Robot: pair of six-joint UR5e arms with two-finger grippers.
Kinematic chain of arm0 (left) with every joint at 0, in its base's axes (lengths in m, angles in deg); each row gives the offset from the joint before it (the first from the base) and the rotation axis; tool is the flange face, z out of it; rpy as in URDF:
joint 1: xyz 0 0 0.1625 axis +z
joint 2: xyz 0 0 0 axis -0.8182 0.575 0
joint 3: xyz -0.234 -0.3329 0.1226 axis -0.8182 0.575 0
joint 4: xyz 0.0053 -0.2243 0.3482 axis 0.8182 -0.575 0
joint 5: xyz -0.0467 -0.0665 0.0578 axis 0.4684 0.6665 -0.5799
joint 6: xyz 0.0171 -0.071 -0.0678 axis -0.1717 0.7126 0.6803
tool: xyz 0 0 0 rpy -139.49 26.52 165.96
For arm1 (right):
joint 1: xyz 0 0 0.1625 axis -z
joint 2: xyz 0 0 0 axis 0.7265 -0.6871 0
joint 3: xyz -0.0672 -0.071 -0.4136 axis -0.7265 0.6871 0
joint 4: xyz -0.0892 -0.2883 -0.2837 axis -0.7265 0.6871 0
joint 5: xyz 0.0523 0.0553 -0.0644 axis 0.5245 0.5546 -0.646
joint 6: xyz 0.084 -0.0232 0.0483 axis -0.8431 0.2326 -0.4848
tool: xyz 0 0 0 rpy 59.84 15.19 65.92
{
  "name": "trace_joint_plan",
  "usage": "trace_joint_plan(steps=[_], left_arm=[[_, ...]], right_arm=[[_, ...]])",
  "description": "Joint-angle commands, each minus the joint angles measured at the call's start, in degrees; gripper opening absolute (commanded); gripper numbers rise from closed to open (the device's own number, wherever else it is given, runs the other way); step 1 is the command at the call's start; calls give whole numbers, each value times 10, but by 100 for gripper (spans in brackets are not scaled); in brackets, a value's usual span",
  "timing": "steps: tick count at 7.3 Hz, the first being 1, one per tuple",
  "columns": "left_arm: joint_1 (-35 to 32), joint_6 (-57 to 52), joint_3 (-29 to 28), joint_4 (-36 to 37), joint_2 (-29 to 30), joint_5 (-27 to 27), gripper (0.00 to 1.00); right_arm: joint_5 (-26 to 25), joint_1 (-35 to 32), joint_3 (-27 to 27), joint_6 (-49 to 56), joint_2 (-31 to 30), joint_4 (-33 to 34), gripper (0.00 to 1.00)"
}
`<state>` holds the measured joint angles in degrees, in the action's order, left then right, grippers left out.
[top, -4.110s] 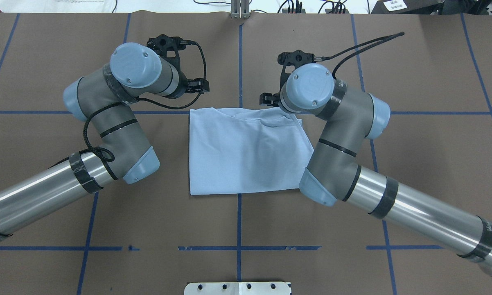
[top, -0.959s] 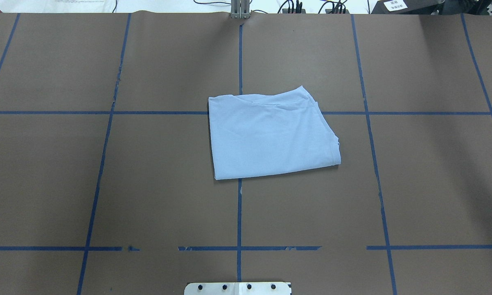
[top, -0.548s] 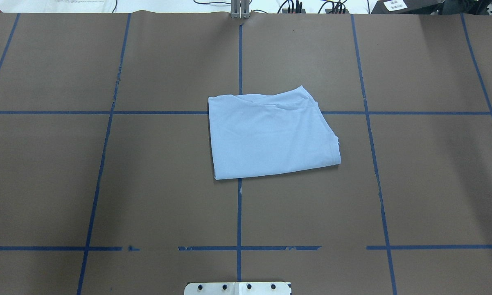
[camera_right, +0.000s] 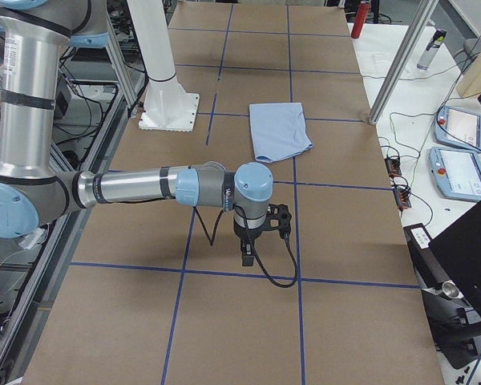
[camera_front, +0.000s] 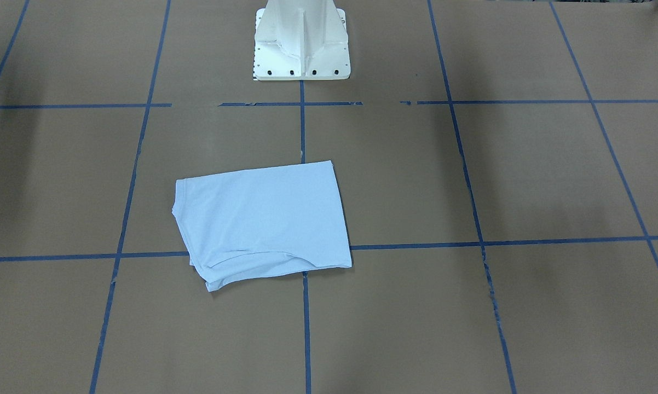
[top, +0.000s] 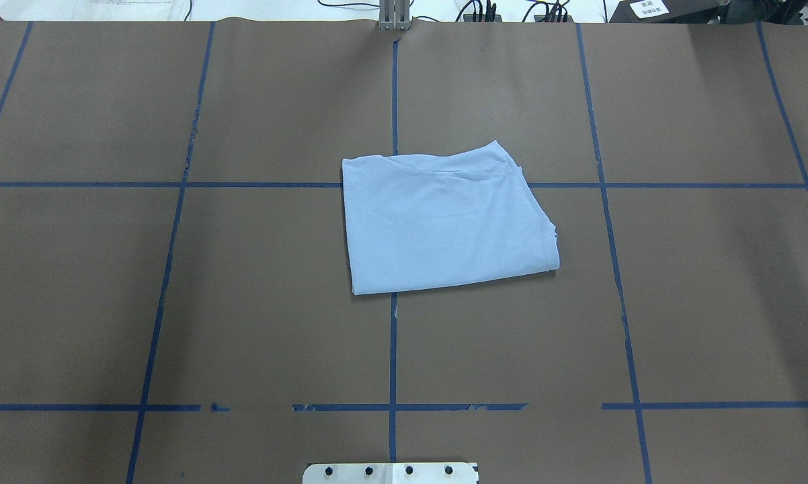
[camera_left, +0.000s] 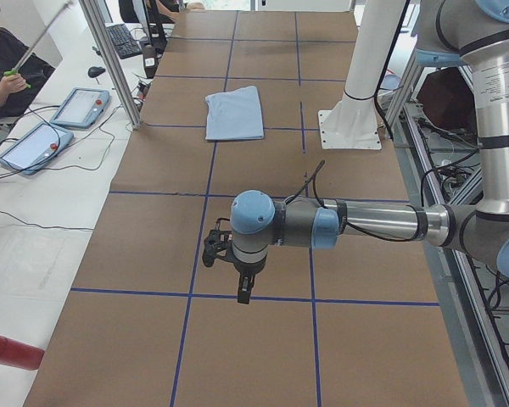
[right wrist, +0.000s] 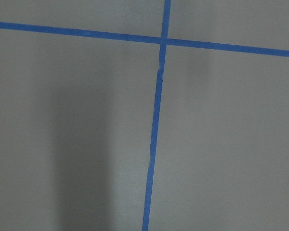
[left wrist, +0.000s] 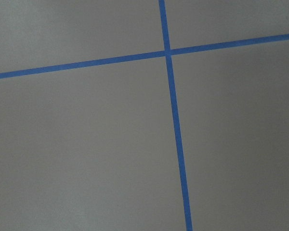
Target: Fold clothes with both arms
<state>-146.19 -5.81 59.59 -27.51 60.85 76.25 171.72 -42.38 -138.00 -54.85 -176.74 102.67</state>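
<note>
A folded light blue T-shirt (top: 444, 222) lies flat at the middle of the brown paper-covered table (top: 175, 302). It covers a crossing of the blue tape lines (top: 392, 349), a little out from the white pedestal base (camera_front: 301, 38). The shirt is well apart from both sets of fingers. The left gripper (camera_left: 243, 297) hangs pointing down over bare paper toward the table's left end, and the right gripper (camera_right: 246, 258) hangs the same way toward the right end. Both grippers show only in the side views, so it cannot be told whether their fingers are spread or pressed together. Each wrist camera takes in only brown paper and crossed tape. A person (camera_left: 4, 68) sits across the table from the robot.
</note>
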Motion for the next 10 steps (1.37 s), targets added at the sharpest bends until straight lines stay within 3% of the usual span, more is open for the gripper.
trace_joint_plan(steps=[1, 10], left_arm=[[3, 1, -7, 1, 6, 2, 100], [3, -3, 6, 1, 6, 0, 100]], right_arm=[[2, 0, 0, 0, -2, 0, 100], [-1, 0, 2, 0, -2, 0, 100]])
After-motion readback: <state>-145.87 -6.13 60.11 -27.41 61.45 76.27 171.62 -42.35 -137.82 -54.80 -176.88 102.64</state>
